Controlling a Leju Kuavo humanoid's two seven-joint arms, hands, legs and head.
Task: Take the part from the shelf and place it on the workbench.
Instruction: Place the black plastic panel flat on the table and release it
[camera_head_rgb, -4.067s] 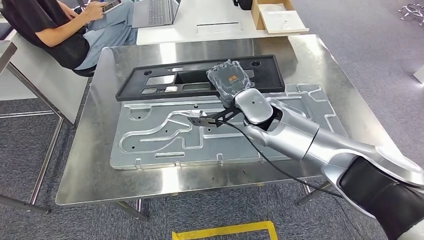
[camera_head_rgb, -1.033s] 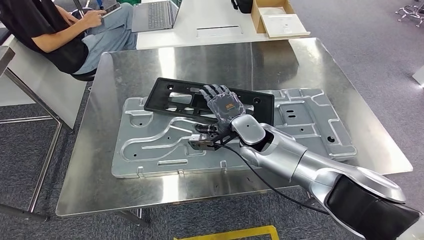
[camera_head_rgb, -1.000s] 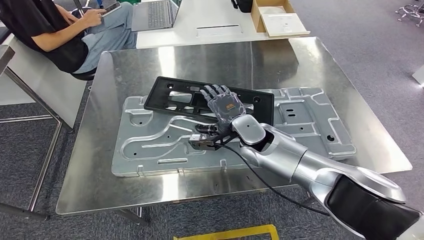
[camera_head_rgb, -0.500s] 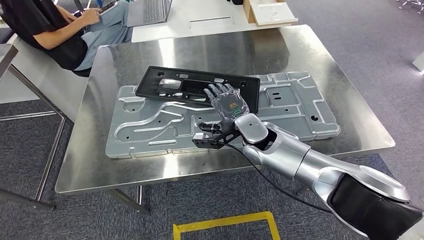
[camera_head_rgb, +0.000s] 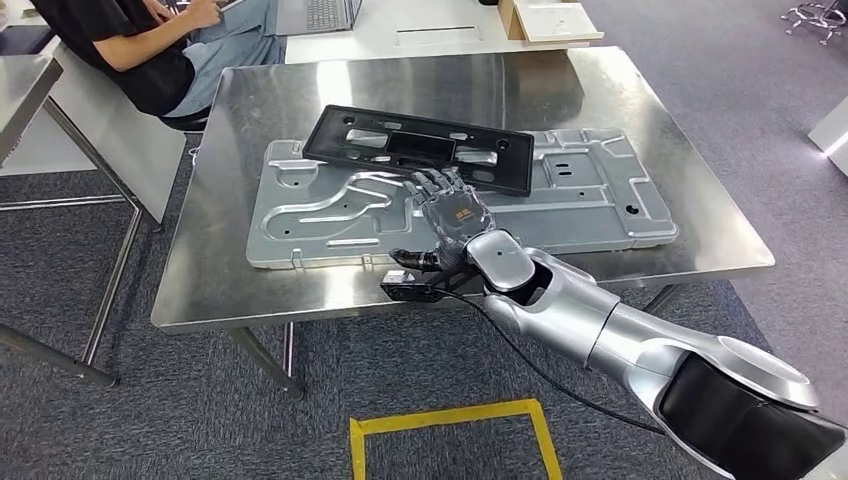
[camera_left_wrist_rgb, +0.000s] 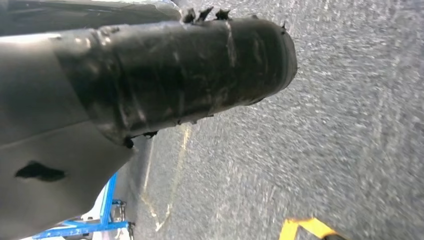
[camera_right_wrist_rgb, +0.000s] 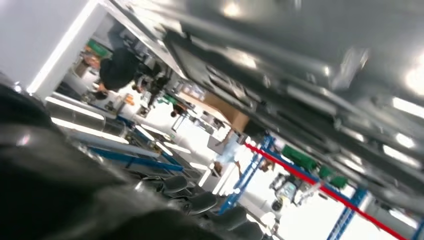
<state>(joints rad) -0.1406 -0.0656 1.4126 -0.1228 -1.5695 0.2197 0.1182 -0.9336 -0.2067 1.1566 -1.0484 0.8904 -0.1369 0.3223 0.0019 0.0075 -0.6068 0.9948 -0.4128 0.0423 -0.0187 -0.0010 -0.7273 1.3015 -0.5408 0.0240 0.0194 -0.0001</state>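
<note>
a person (camera_head_rgb: 140, 45) sits beyond the far left corner of the surface (camera_head_rgb: 300, 90), turned away from the work. on the surface lies the stamped grey plate (camera_head_rgb: 330, 215), flat, so it makes a steady bed. the black part (camera_head_rgb: 420, 150) rests across the plate's far edge, seemingly set down there with nothing gripping it, so the placing looks done. just nearer than the part, the right hand (camera_head_rgb: 455, 210) hovers over the plate with fingers spread and holding nothing. the left hand: its state cannot be told.
</note>
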